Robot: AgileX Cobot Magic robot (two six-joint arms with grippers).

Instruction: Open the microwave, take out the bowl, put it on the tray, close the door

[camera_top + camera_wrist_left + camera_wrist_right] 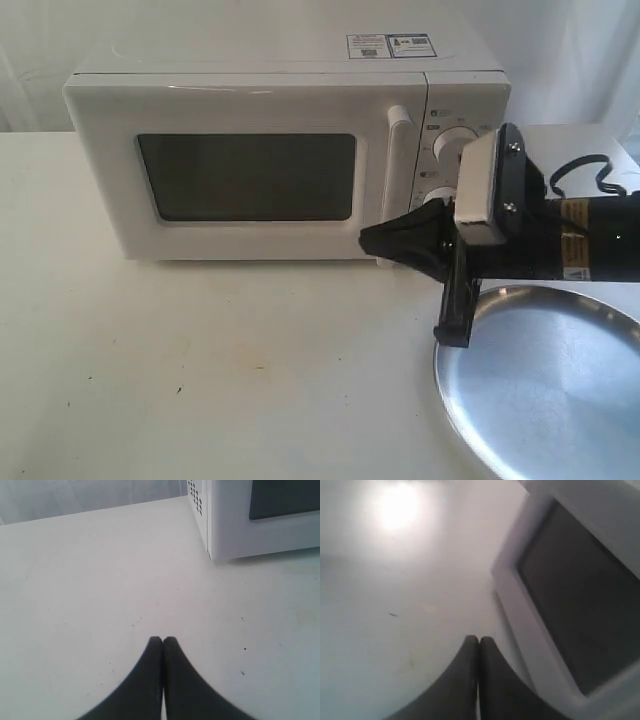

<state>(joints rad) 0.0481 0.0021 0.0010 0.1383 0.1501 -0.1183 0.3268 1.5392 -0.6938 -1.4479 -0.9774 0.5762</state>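
The white microwave (290,155) stands at the back of the table with its door (245,170) closed and its dark window facing me. The vertical bar handle (397,175) runs beside the knobs (455,145). My right gripper (368,240) is shut on nothing, its tips in front of the door's lower right corner, just left of the handle's lower end; the right wrist view shows the gripper (479,640) close to the door (570,590). My left gripper (162,641) is shut over bare table, left of the microwave (250,520), and is outside the exterior view. The silver tray (545,375) lies at the front right. The bowl is hidden.
The right arm and its white-cased wrist camera (490,195) reach in from the right, over the tray's far edge and in front of the knobs. The white table (200,370) spreads out in front of the microwave.
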